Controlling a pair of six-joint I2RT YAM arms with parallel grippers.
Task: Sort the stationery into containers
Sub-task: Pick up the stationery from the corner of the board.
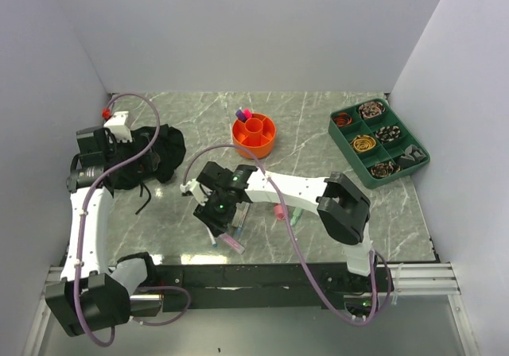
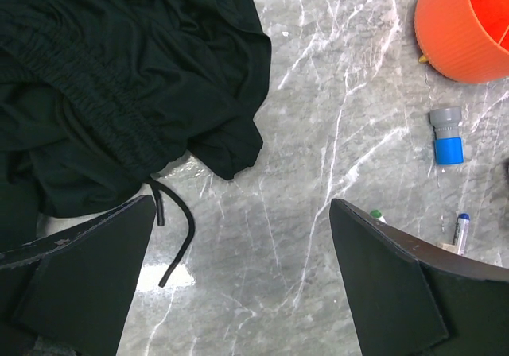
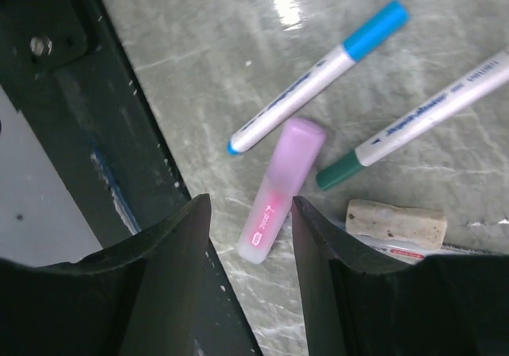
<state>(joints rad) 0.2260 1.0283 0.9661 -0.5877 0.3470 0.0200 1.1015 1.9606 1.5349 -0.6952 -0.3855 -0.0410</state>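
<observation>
The round orange holder [image 1: 254, 131] stands at the back centre with a purple and a pink item upright in it; its wall also shows in the left wrist view [image 2: 465, 26]. My right gripper [image 1: 223, 221] is open, low over the table near the front edge. In the right wrist view it [image 3: 248, 205] straddles the end of a pink highlighter [image 3: 282, 189], not closed on it. Beside it lie a blue-capped white pen [image 3: 318, 74], a green-tipped marker [image 3: 421, 118] and a white eraser [image 3: 396, 222]. My left gripper [image 2: 242, 276] is open and empty, above bare table next to the black cloth [image 2: 119, 78].
A blue-and-grey cap-like piece [image 2: 447, 136] and a blue-tipped pen [image 2: 461, 230] lie below the holder. A pink item [image 1: 280, 211] lies under the right arm. The dark green tray [image 1: 378, 141] stands at the back right. The black cloth bundle [image 1: 147, 161] lies at the left.
</observation>
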